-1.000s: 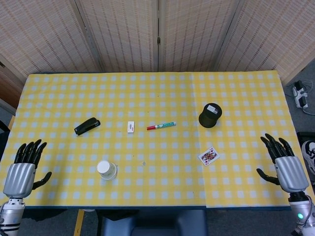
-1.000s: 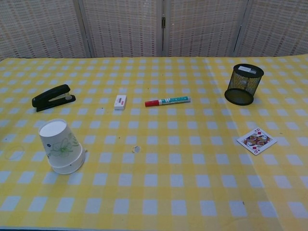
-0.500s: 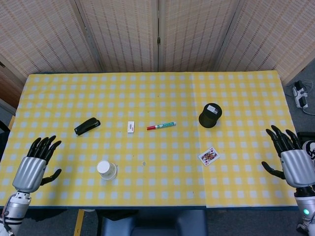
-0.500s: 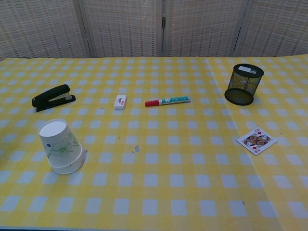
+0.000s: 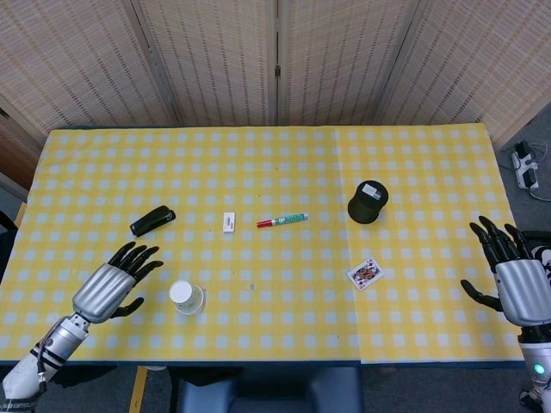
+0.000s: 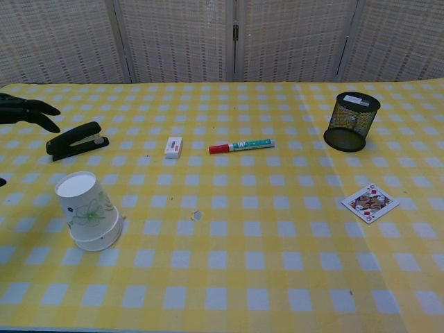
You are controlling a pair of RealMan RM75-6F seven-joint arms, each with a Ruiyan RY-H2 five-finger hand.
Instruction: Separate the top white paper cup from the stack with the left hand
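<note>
A stack of white paper cups (image 5: 187, 297) (image 6: 88, 210) stands upside down near the front left of the yellow checked table; the top cup bears a green leaf print. My left hand (image 5: 113, 285) hovers just left of the stack, fingers spread, holding nothing; in the chest view only its fingertips (image 6: 28, 111) show at the left edge. My right hand (image 5: 516, 277) is open at the table's right edge, far from the cups, and does not show in the chest view.
A black stapler (image 5: 152, 220) (image 6: 75, 140) lies behind the cups. A small white eraser (image 5: 228, 222), a red-and-teal marker (image 5: 281, 220), a black mesh pen holder (image 5: 368, 201) and a playing card (image 5: 365, 273) lie across the middle and right.
My left hand has moved right and inward from the table's left edge toward the cup stack. The right hand has drifted slightly right. The cups have not moved.
</note>
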